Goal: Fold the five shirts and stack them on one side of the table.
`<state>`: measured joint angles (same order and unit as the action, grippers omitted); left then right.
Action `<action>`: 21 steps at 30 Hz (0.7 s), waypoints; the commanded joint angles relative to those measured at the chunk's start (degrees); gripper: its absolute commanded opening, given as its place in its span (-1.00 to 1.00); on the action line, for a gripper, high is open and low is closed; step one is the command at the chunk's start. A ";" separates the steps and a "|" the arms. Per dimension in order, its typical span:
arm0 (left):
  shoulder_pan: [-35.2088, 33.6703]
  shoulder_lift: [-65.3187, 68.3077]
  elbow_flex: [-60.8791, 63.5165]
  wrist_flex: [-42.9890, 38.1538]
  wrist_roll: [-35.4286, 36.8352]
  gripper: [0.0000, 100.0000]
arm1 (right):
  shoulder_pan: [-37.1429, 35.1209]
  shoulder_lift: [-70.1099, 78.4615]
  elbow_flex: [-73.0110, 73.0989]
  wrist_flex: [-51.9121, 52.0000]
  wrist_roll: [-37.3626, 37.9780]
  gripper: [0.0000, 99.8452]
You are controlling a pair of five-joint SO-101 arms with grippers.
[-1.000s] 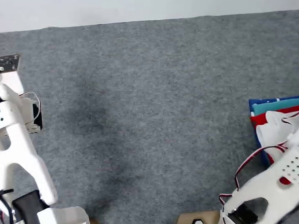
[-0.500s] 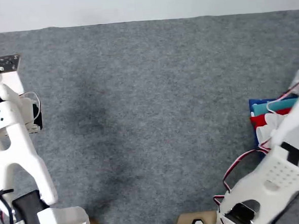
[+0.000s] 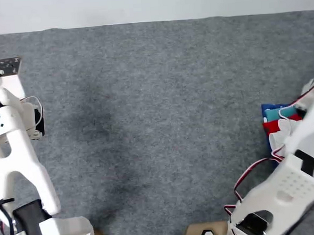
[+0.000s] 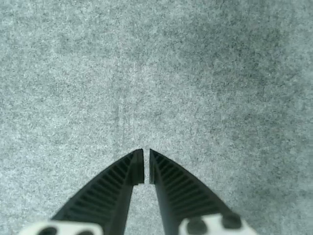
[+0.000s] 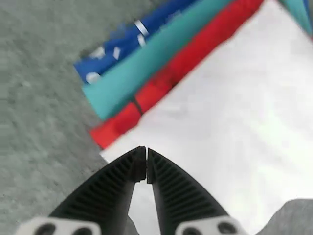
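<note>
The shirt stack (image 3: 275, 125) sits at the table's right edge, white shirt (image 5: 234, 122) on top w/ red, teal, blue edges fanned beneath. Over its corner, right gripper (image 5: 146, 166): jaws pinched shut, prob. empty. The left gripper (image 4: 146, 166) is shut too, over bare mat (image 3: 155, 96). Risk: a snagged fold drags the pile askew.

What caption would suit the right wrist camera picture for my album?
Right gripper, shut, over a white shirt topping a red shirt, teal shirt and blue shirt.
</note>
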<state>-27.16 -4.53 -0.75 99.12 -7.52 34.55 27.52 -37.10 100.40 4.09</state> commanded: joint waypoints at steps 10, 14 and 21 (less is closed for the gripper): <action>0.18 -2.73 -0.40 1.41 0.09 -0.94 | -3.56 -2.24 16.79 -2.59 0.44 -0.98; 0.18 -2.73 -0.40 1.41 0.18 -0.94 | -3.65 -0.84 16.18 -3.47 0.44 -0.98; 0.44 -2.73 -0.40 1.41 0.26 -0.94 | -3.38 -7.96 10.37 2.15 0.44 -0.98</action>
<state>-27.16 -4.53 -0.75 99.12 -7.52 31.56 26.29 -23.21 100.31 4.09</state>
